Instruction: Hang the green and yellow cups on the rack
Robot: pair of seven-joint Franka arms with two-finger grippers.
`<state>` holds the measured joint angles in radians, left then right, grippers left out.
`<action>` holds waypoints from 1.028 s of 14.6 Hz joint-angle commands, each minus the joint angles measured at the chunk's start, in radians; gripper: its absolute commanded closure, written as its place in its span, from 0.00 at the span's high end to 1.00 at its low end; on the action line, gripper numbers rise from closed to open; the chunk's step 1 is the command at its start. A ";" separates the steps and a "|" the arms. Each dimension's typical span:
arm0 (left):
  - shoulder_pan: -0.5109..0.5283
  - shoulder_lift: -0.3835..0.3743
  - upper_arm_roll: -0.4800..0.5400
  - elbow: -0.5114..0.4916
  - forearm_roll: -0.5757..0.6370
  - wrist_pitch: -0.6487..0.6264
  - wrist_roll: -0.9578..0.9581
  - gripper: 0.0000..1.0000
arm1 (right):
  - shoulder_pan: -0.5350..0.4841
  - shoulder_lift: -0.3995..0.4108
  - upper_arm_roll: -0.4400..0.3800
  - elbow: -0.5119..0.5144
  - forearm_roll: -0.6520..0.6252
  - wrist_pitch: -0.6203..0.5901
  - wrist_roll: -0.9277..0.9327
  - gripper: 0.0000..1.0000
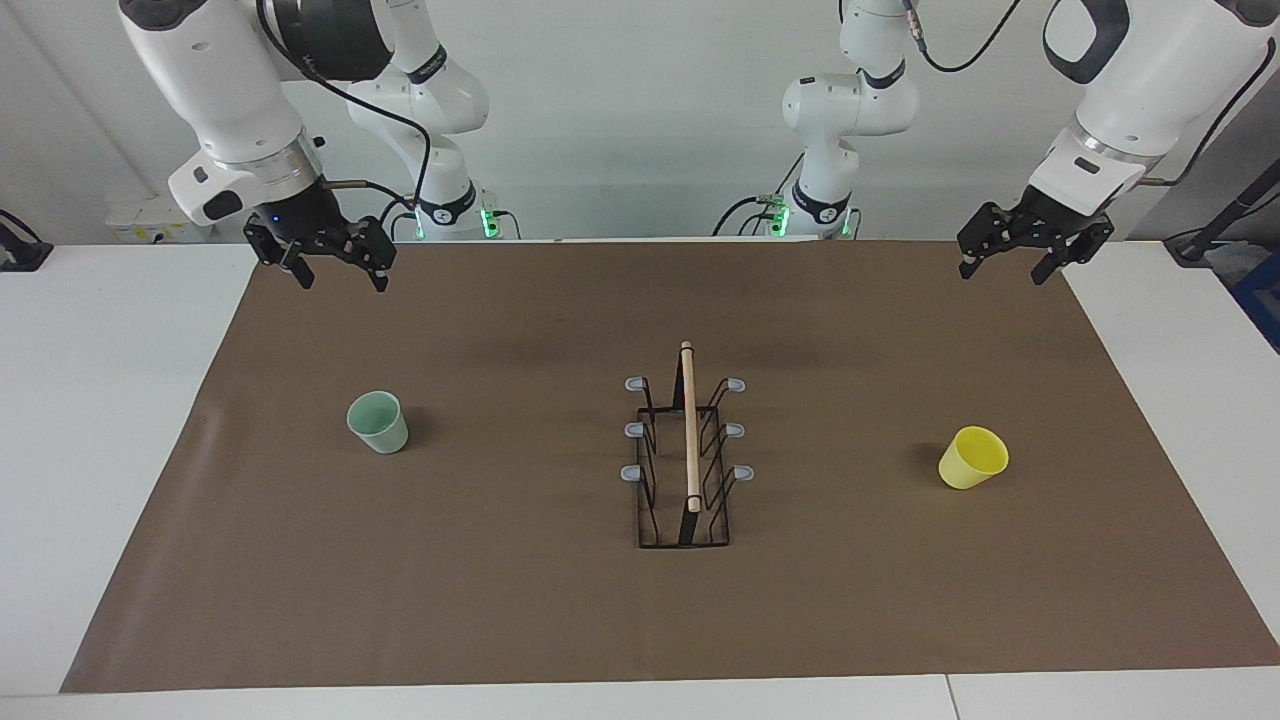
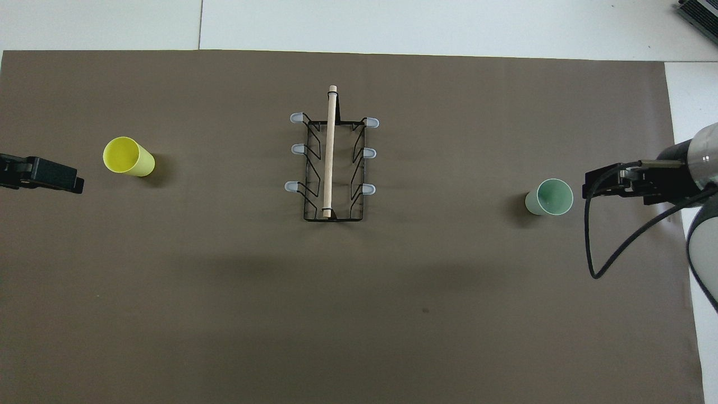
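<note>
- The brown mat covers most of the white table; the only things on the mat are two cups and one rack.
- The rack stands in the middle of the facing view; it has one long wooden bar on top and six prongs with grey tips, three on each side; nothing hangs on it.
- The green cup stands with its mouth up at the middle left of the facing view, toward the right arm's end of the table; nothing lies between it and the rack.
- The yellow cup stands at the middle right of the facing view, toward the left arm's end; the way from it to the rack is bare mat too.
- The right gripper hangs at the upper left of the facing view, over the mat's edge; its claw is spread and holds nothing.
- The left gripper hangs at the upper right, over the mat's corner; its claw is spread and holds nothing.
</note>
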<state>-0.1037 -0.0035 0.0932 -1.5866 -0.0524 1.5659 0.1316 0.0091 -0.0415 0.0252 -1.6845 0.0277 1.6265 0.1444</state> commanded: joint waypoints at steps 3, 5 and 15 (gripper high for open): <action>-0.013 -0.018 0.004 -0.016 0.022 -0.012 -0.003 1.00 | -0.003 -0.023 0.002 -0.029 0.021 0.024 0.020 1.00; -0.019 -0.020 0.002 -0.018 0.022 -0.026 -0.003 1.00 | -0.003 -0.021 0.002 -0.029 0.021 0.026 0.020 1.00; -0.024 0.058 0.010 0.060 0.012 -0.035 -0.061 1.00 | -0.027 -0.061 -0.005 -0.147 0.023 0.110 -0.171 1.00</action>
<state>-0.1124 0.0008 0.0899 -1.5864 -0.0524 1.5557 0.0886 0.0048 -0.0587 0.0233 -1.7541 0.0277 1.6805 0.0787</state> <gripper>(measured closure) 0.000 0.000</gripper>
